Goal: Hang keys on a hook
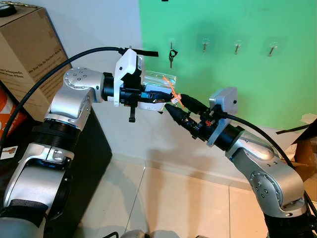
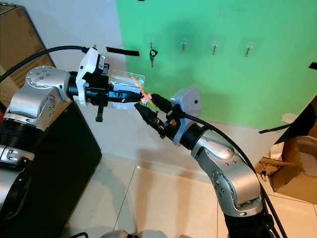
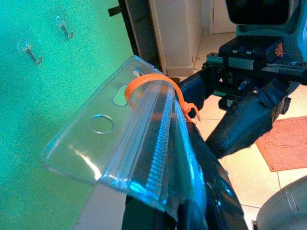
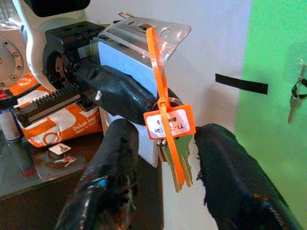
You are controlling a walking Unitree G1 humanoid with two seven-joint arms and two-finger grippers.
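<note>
Gripping clear pouch point(image 1: 159, 82), left tool point(image 1: 161, 101), right tool point(image 4: 163, 167) parted around keys point(image 4: 176, 158)

The printed text on the small orange tag point(image 4: 170, 121) is too blurred to read. The green-tinted metal keys point(image 4: 178, 160) hang half behind the orange plastic zip tie point(image 4: 157, 72). The clear plastic card sleeve point(image 3: 120, 139) hides its lower end (where black fingers point(image 3: 211, 191) clamp it).
</note>
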